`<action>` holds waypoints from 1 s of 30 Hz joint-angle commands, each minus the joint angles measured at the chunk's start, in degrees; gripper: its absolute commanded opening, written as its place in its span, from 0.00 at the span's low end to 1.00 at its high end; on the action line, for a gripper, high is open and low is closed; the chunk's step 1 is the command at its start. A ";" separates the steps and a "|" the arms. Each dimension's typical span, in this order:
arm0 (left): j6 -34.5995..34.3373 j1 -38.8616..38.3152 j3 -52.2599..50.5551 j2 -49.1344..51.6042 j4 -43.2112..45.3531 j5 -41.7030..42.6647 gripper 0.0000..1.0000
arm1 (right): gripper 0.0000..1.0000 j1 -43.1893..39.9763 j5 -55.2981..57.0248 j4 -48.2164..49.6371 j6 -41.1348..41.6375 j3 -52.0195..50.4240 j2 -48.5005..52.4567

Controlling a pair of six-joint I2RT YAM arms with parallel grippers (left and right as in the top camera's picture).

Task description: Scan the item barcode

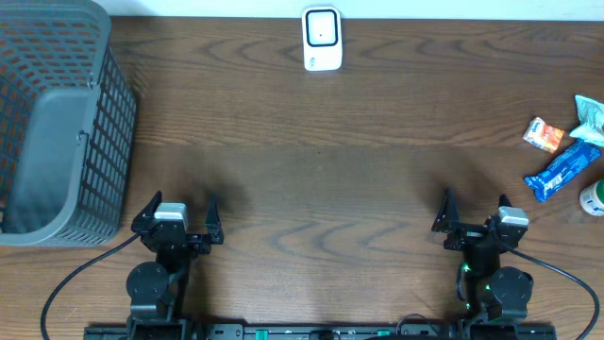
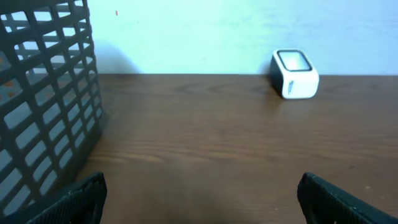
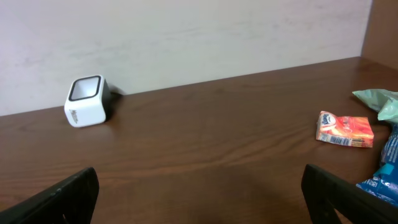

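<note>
A white barcode scanner (image 1: 322, 39) stands at the table's far edge, centre; it shows as a white scanner (image 2: 295, 74) in the left wrist view and as a scanner (image 3: 87, 101) in the right wrist view. Items lie at the far right: an orange packet (image 1: 546, 135), a blue wrapper (image 1: 563, 171) and a pale green bag (image 1: 591, 117). The orange packet (image 3: 345, 130) shows its barcode in the right wrist view. My left gripper (image 1: 177, 218) stands open near the front left, empty. My right gripper (image 1: 475, 222) stands open near the front right, empty.
A dark grey mesh basket (image 1: 58, 123) fills the left side of the table; its wall (image 2: 46, 99) is close on the left gripper's left. A white-and-green item (image 1: 594, 198) sits at the right edge.
</note>
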 commanded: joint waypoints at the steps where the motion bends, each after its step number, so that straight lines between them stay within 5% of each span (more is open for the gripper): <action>1: -2.40 -1.29 -1.62 -1.33 -0.85 0.79 0.98 | 0.99 0.46 0.50 -0.20 -0.70 -0.07 -0.37; 30: -2.38 -4.50 -1.62 -1.20 -0.79 0.79 0.98 | 0.99 0.46 0.50 -0.20 -0.70 -0.07 -0.37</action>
